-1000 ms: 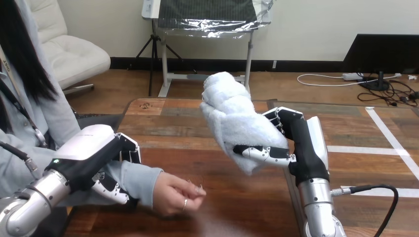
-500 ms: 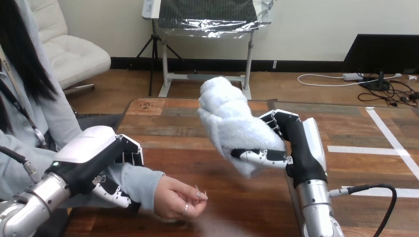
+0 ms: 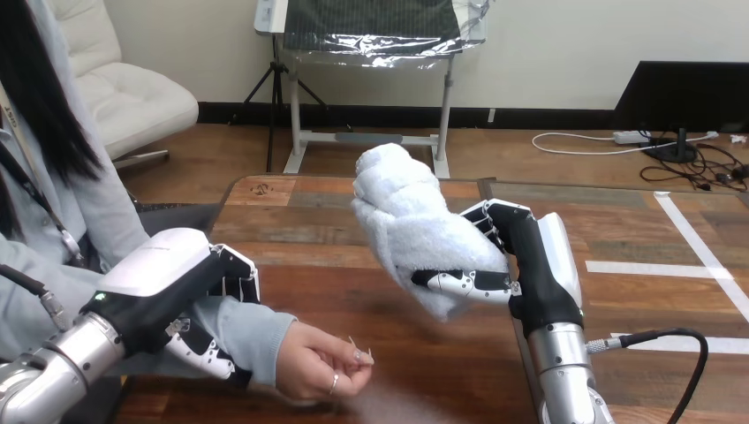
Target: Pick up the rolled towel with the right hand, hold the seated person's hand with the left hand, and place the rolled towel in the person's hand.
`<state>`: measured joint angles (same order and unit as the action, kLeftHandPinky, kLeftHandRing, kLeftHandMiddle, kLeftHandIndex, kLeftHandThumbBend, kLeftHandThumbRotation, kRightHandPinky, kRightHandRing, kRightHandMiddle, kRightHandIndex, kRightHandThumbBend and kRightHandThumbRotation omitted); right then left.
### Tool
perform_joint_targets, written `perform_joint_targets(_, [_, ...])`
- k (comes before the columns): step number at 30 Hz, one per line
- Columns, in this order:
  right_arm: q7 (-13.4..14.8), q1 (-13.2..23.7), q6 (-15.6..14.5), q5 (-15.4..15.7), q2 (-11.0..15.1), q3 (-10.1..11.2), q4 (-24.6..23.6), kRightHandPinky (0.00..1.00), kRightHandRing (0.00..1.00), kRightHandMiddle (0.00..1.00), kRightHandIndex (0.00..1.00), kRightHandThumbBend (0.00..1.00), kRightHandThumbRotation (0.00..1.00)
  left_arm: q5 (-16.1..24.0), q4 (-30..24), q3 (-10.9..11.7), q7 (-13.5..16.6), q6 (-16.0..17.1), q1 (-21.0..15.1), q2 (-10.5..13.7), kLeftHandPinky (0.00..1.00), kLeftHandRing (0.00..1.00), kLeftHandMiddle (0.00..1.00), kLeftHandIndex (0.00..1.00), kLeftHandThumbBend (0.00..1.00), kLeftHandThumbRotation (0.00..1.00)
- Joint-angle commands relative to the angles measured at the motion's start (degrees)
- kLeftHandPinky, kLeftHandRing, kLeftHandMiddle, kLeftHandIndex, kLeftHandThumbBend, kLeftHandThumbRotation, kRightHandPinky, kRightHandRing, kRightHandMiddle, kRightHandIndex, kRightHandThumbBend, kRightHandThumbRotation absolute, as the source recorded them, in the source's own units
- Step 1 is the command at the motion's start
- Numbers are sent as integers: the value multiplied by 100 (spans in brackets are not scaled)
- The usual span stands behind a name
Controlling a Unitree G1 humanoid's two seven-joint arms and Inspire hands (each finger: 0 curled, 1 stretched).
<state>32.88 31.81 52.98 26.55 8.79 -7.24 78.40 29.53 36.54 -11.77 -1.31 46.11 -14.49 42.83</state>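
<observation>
Rolled towel (image 3: 408, 216) is held clear of the table (image 3: 291, 203), approx. 1 o'clock from the person's hand (image 3: 318, 371). L to R: left hand (image 3: 172, 269) has its fingers curled round the person's sleeved forearm. The person's hand, loosely curled, sits at its 4 o'clock. Right hand (image 3: 530, 261) grips the towel from 4 o'clock, thumb across its lower end.

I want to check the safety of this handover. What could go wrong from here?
1. The person's hand is curled, not open, so the towel may find no place and fall.
2. The right hand grips the towel near its lower end; the upper part could tip or unroll.
3. The left hand is curled round the person's forearm; a sudden pull could hurt.
</observation>
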Motion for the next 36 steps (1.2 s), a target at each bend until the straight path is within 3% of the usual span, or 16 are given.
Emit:
perform_joint_targets(1, [362,432,46,82,45,-73,-248,27,31,41,44,83,0,-490,-1015,285,54,257,-491,-251,24,29,34,35,98,0])
perform_joint_targets(11, [757,354,73,386,67,-303,-287,28,31,41,44,83,0,-480,-1175,332,-20,220,-437,-302,25,30,34,35,97,0])
perform_joint_targets(19, [860,270,213,515,55,-429,-307,28,32,41,44,83,0,-495,-1313,346,-77,167,-395,-334,26,30,34,35,97,0])
perform_joint_targets(23, [1054,228,249,700,83,-574,-328,28,33,42,43,83,0,-516,-1366,342,-105,155,-387,-349,26,30,34,35,98,0])
perform_joint_targets(36, [1343,119,418,876,79,-778,-345,28,34,43,43,83,0,-485,-1523,355,-122,70,-363,-406,26,30,34,34,99,0])
